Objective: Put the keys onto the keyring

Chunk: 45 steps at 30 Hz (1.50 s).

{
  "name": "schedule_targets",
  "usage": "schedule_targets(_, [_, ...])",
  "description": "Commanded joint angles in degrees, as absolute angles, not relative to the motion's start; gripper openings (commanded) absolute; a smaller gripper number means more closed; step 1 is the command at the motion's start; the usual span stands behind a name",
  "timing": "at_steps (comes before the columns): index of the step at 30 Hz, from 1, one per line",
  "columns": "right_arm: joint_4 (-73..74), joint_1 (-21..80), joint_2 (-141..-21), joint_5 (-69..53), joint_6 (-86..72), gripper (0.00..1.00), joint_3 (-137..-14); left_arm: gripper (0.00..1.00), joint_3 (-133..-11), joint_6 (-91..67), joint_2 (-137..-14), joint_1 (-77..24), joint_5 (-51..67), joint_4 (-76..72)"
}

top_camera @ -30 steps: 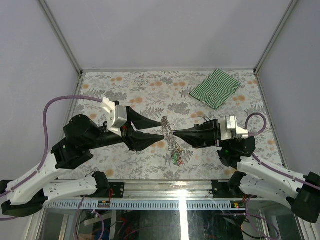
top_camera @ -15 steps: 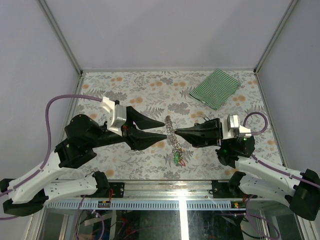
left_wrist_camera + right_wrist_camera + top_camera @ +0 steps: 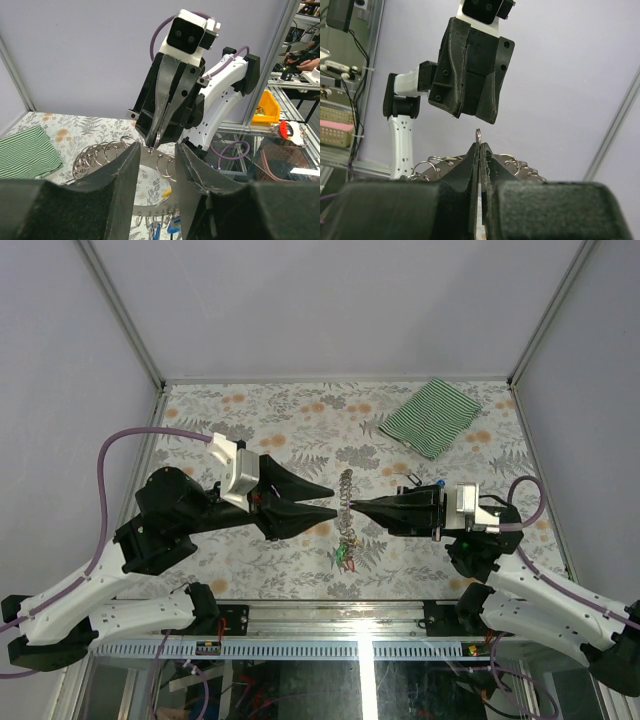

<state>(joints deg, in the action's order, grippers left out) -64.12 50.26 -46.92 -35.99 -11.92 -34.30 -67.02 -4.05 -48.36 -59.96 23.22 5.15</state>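
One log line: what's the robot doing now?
right gripper: shut on keyring; left gripper: open beside it; keys: keyring's near end

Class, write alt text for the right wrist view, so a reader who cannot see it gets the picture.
The right gripper is shut, pinching one small loop of the keyring upright between its black fingertips. The left gripper hangs just above and beyond it, facing the camera, against a plain lilac wall.

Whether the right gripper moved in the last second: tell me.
Yes. The right gripper swung its wrist toward the near edge, away from the striped cloth; its tip barely shifted.
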Motion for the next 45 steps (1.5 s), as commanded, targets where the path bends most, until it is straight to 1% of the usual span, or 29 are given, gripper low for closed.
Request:
schedule_targets(1, [-55.4,50.5,-43.6,-37.8,-0.6,0.01,-39.7,0.34,-66.9,-3.3,-48.2,-60.2,24.3,3.3])
schedule_targets(9, [-39.7,50.5,-40.9,-39.8,13.1,0.02,-43.6,0.31,-66.8,-2.2,-48.0,-60.2,24.9,4.3])
schedule_targets(15, [-32.4,50.5,-39.8,-40.4,20.8,0.02,-45.6,0.29,-67.2,-1.6,-48.7,-60.2,25.2,5.3])
schedule_targets(20, [-28.0,50.5,-39.2,-40.4,24.2,0.01,-46.8,0.28,-67.3,-1.3,-48.9,-60.2,25.1,5.8])
schedule_targets(27, [-25.6,50.5,-39.2,-39.7,23.5,0.01,-48.0,0.28,-67.6,-1.0,-49.5,-60.2,25.1,6.4])
schedule_targets(32, [-29.3,50.5,-38.8,-38.4,20.0,0.01,-47.0,0.26,-68.1,-1.0,-49.9,-60.2,25.4,6.6])
schedule_targets(38, [-37.6,50.5,-39.1,-34.3,12.0,0.01,-44.2,0.24,-67.7,-1.5,-49.2,-60.2,25.1,5.4])
schedule_targets(41, [-45.7,50.5,-39.3,-31.4,5.0,0.01,-41.9,0.24,-66.8,-2.3,-48.1,-60.2,24.3,3.4])
schedule_targets(45, [-57.1,50.5,-40.7,-29.3,-3.7,0.01,-38.4,0.27,-65.6,-3.3,-46.8,-60.2,22.9,0.7])
